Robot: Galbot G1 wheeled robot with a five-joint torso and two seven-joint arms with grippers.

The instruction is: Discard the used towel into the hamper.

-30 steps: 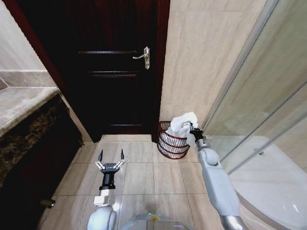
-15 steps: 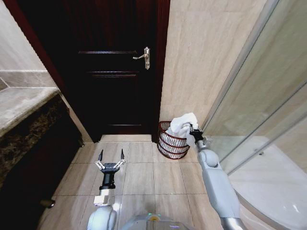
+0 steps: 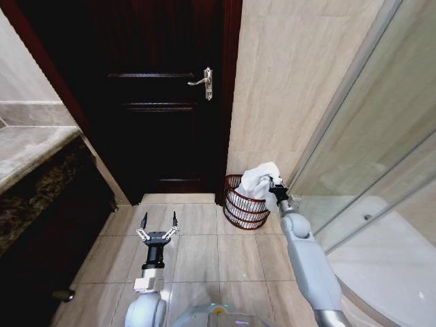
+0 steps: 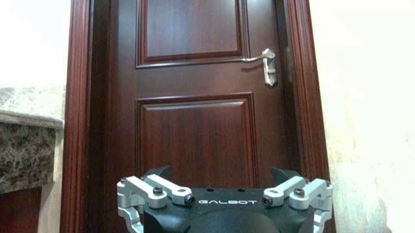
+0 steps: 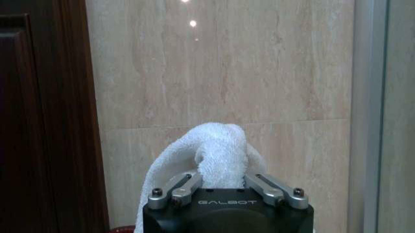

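A: Item one, right gripper (image 3: pixel 275 185): clamped on towel (image 3: pixel 258 178), held at the hamper's far-right rim, over the opening.

B: Towel: white, bunched, humped above the fingers in the right wrist view (image 5: pixel 214 150); mass leaning toward the basket's middle. No long axis to speak of.

A: Hamper (image 3: pixel 244 204): round wire basket on floor tiles, in the corner between door (image 3: pixel 160 102) and tiled wall (image 3: pixel 293 88). Directly beneath the towel, so release looks like a straight drop; judged near done.

B: Left gripper (image 3: pixel 158 225): jaws spread, empty, hanging low over the floor facing the door, well apart from the hamper. Right arm far nearer.

A: Surroundings: door handle (image 3: pixel 203 81) high up; marble counter (image 3: pixel 30 150) to the left; glass shower screen (image 3: pixel 368 157) to the right.

B: Obstructions: none between towel and opening. Risk judged: a fold catching on the rim.
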